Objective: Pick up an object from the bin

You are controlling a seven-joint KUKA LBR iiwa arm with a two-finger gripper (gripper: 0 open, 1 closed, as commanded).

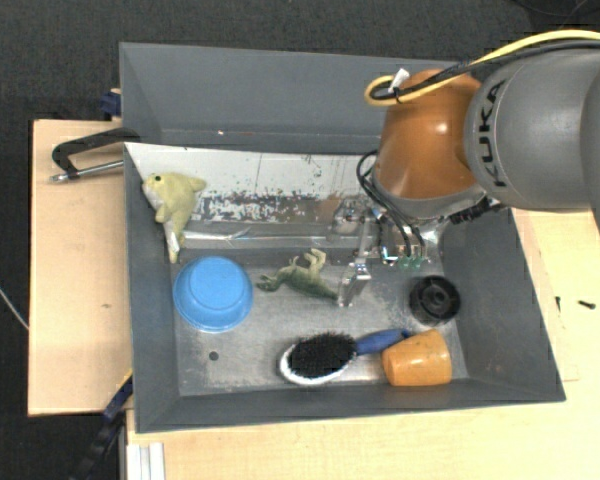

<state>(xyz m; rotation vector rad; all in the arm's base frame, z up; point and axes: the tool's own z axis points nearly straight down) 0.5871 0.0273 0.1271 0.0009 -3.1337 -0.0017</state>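
Observation:
My gripper (356, 280) hangs low in the middle of the bin, under the orange wrist cover. Its metal fingers point down right beside a small green toy frog (302, 277), which lies just left of the fingertips. Nothing shows between the fingers. A black round cap (434, 299) sits to the right of the gripper. Below it lie a black-bristled brush with a blue handle (330, 355) and an orange cup on its side (417, 359).
A blue round bowl (213, 293) stands upside down at the left. A pale yellow soft toy (175, 206) leans in the back left corner. The arm and its orange cover hang over the bin's back right part.

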